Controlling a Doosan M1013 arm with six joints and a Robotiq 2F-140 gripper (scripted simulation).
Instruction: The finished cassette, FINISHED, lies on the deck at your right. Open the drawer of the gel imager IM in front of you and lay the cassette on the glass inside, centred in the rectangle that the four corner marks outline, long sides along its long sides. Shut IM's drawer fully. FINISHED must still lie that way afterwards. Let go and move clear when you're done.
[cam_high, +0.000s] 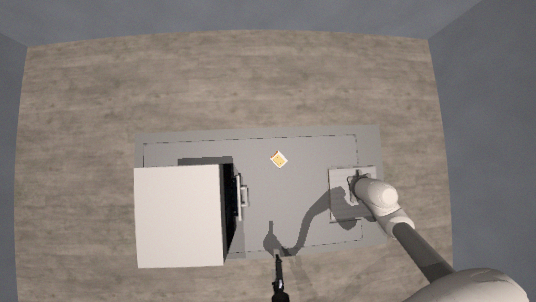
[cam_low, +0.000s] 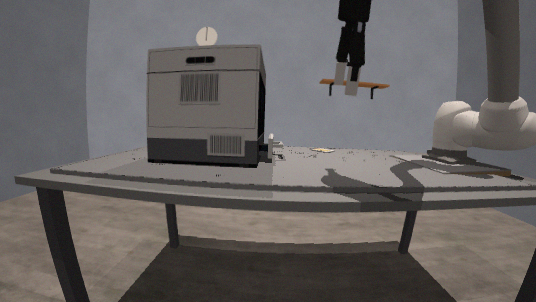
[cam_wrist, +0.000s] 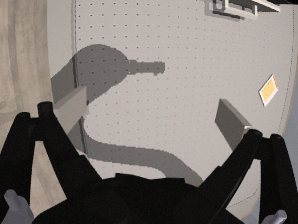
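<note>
The cassette FINISHED (cam_high: 279, 159) (cam_low: 322, 150) (cam_wrist: 268, 90), a small white-edged plate with a yellow-orange face, lies flat on the grey deck (cam_high: 300, 180). The imager IM (cam_high: 177, 215) (cam_low: 205, 110) is a big pale box with a dark base. Its drawer front (cam_high: 239, 197) (cam_low: 270, 146) stands a little out from the housing. The drawer's bar handle (cam_high: 245, 195) (cam_wrist: 241, 10) faces the arm's base side. The glass and corner marks are hidden. My gripper (cam_high: 277, 254) (cam_low: 346, 80) (cam_wrist: 152, 104) is open and empty, high above the deck's edge.
The arm's base (cam_high: 357, 185) (cam_low: 450, 132) stands on a plate at the deck's right end in the top and exterior views. An orange wall shelf (cam_low: 375, 85) is behind the gripper in the exterior view. A round pale disc (cam_low: 206, 36) shows above the imager.
</note>
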